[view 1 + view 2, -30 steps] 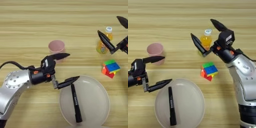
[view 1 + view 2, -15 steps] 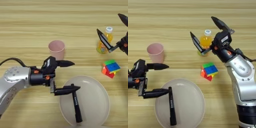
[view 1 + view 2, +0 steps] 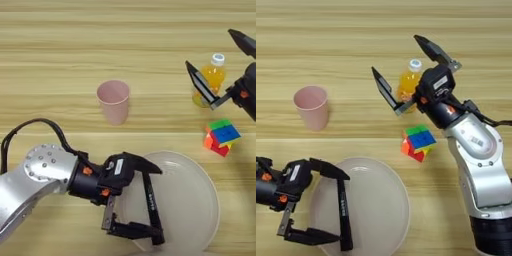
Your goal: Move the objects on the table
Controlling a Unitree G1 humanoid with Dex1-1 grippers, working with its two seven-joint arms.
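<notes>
1. Left end effector (image 3: pixel 142 202) spread wide over the left part of the plate (image 3: pixel 195 200), one finger above and one finger below the pen (image 3: pixel 151 202). No contact with the pen clear yet.
2. Pen lying on the plate, near its left rim, pointing roughly from far to near edge of the surface (image 3: pixel 60 60).
3. Plate at the near edge of the surface, about the middle.
4. Right end effector (image 3: pixel 416 72) also spread wide, above the bottle (image 3: pixel 408 85) at the right side of the surface; fingers higher than its cap, not closed on it.
5. Cup (image 3: pixel 114 101) upright, left of the middle, apart from both arms. Coloured cube (image 3: pixel 418 142) just near the bottle, toward the near edge.
6. Step in hand, as judged: reaching for pen and for bottle, both grasps not made.
7. Next move probably: lower the left fingers to the pen and close; lower the right fingers and close them on the bottle body, without tipping it.
</notes>
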